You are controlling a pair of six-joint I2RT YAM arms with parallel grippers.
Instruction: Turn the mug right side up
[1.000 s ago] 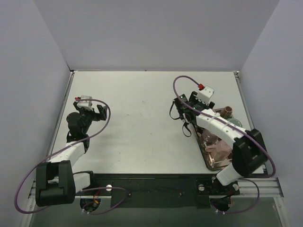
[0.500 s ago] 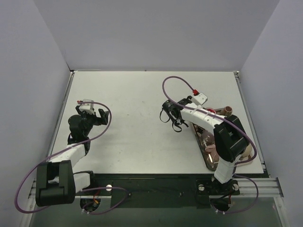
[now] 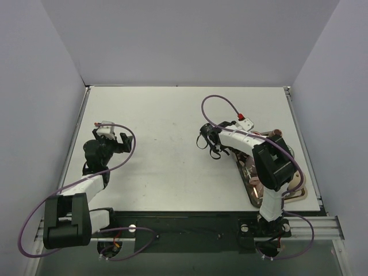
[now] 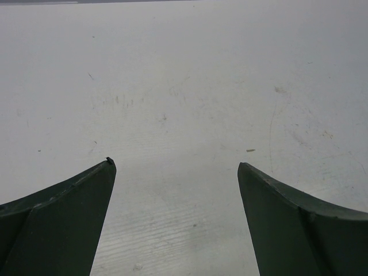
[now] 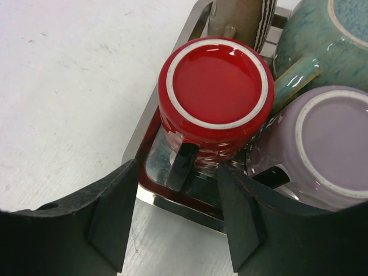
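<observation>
I am looking down through my right wrist camera at the red mug, which is standing upside down with its base facing up. The glaze is a glossy red. The base is showing as a flat red disc with a pale, unglazed ring around it. Its handle is pointing back toward me and looking darker in shadow. The mug is sitting in a corner of a shiny metal tray, hard against the rim on the side facing the bare white table. From above, the tray is lying at the right near part of the table, and my own arm is hiding the mug there.

Beside the red mug, a lilac mug is also resting base-up, close enough to be touching or nearly so. A teal glazed mug is sitting behind them, its handle reaching toward the red one. A brown striped piece is showing at the far edge, too cropped to tell what it is.

I am holding my right gripper partly open just above the tray's edge and gripping nothing. The handle is showing in the gap between the fingertips. My left gripper is hanging fully open over bare table, far off on the left.
</observation>
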